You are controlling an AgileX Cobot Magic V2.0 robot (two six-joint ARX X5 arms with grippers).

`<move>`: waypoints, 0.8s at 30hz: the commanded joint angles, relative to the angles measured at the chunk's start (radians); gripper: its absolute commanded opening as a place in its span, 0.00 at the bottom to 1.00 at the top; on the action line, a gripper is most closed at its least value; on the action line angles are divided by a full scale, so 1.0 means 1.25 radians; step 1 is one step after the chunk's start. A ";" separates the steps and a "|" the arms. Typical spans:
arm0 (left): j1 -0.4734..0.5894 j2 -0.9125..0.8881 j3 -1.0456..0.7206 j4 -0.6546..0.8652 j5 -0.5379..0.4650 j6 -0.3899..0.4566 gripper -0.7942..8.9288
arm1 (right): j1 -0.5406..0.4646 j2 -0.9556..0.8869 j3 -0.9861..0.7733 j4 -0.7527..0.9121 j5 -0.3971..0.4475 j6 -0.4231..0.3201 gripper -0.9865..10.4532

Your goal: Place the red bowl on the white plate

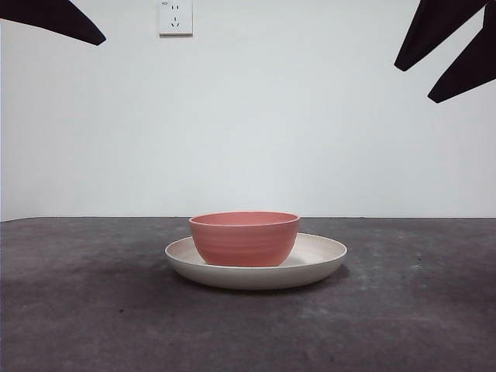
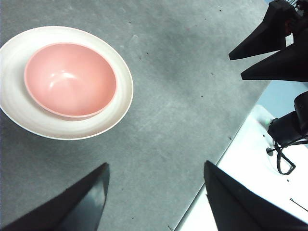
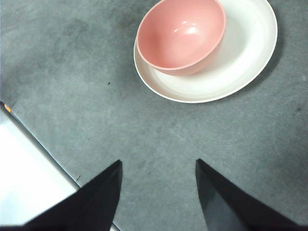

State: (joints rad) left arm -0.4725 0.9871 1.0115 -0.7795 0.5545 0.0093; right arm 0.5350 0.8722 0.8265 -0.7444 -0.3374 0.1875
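Observation:
The red bowl [image 1: 245,238] sits upright inside the white plate [image 1: 322,256] at the middle of the dark table. It rests off-centre, toward one side of the plate. My left gripper [image 2: 156,166] is open and empty, raised above the table beside the plate [image 2: 19,110] and bowl [image 2: 70,79]. My right gripper [image 3: 158,162] is open and empty, also raised and apart from the bowl [image 3: 180,33] and plate [image 3: 240,57]. The right gripper also shows in the left wrist view [image 2: 236,67], jaws apart.
Black arm tips show at the front view's top corners [image 1: 54,19] [image 1: 449,46]. A white surface borders the table edge [image 2: 250,183] [image 3: 29,163], with black cables on it [image 2: 284,144]. A wall socket [image 1: 175,17] is on the white wall behind.

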 commanded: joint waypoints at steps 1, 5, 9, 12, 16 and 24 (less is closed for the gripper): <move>-0.005 0.004 0.006 0.006 0.005 0.004 0.40 | 0.005 0.006 0.008 0.003 -0.002 -0.007 0.30; -0.005 0.004 0.006 0.006 0.005 0.004 0.29 | 0.005 0.006 0.008 -0.003 -0.002 -0.006 0.26; -0.005 0.004 0.006 0.007 0.005 0.004 0.09 | 0.005 0.006 0.008 -0.016 -0.002 -0.009 0.10; -0.005 0.004 0.006 0.007 0.005 0.004 0.09 | 0.005 0.006 0.008 -0.013 -0.002 -0.009 0.10; -0.005 0.004 0.006 0.007 0.005 0.004 0.09 | 0.005 0.006 0.008 -0.009 -0.002 -0.009 0.10; -0.005 0.004 0.007 0.008 0.005 0.004 0.09 | 0.005 0.006 0.009 0.007 -0.002 -0.009 0.10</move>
State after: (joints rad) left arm -0.4725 0.9871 1.0115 -0.7795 0.5545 0.0093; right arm 0.5350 0.8722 0.8265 -0.7441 -0.3378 0.1864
